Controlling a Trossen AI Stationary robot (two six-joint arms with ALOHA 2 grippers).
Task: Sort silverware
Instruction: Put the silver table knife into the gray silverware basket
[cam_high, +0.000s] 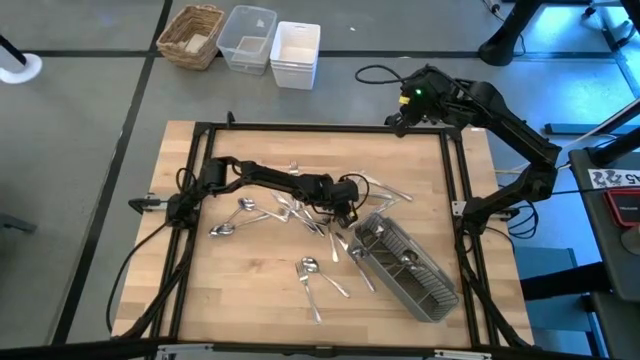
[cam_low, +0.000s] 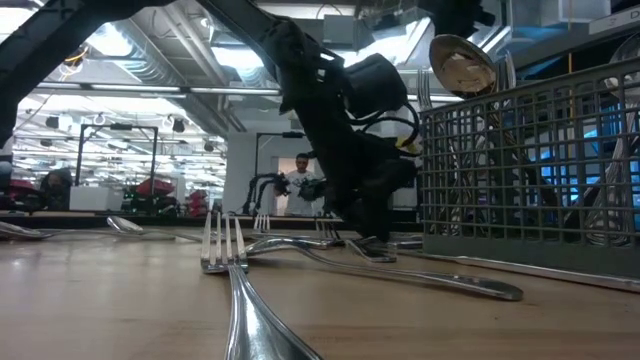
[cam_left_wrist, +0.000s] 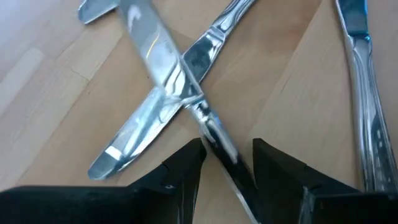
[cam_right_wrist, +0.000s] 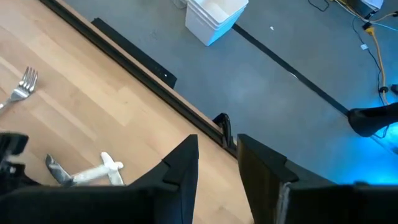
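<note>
Nearest the low camera: a fork (cam_low: 232, 262) lay flat on the wooden surface (cam_high: 250, 290), tines up, handle running toward the lens. More silverware was scattered mid-surface: spoons (cam_high: 232, 218) left of centre, a spoon and fork (cam_high: 312, 272) nearer the front, a small heap under the left arm's wrist. Some pieces already stood in the grey caddy (cam_high: 410, 268) standing upright right of centre; one spoon bowl (cam_low: 462, 62) poked out of its top.

Handling, my read: thin, rigid polished steel, light, not fragile. Slick, and it sits flat, so fingers will tend to skate off. Best hold is across the narrow handle, near the balance point, not on blade or bowl.

Left pincer (cam_left_wrist: 227, 165) was down at the heap just left of the caddy, arm stretched across from the left edge, wrist pitched steeply down. Its fingers (cam_left_wrist: 186, 165) stood apart, straddling the handle of a table knife (cam_left_wrist: 214, 134) that crossed a second knife (cam_left_wrist: 152, 124). No clamp yet as far as I could see. The crossing is a risk: lifting one may drag the other.

Right pincer (cam_right_wrist: 217, 155) was parked at the far right corner, over the surface's edge, fingers apart, nothing between them.
</note>
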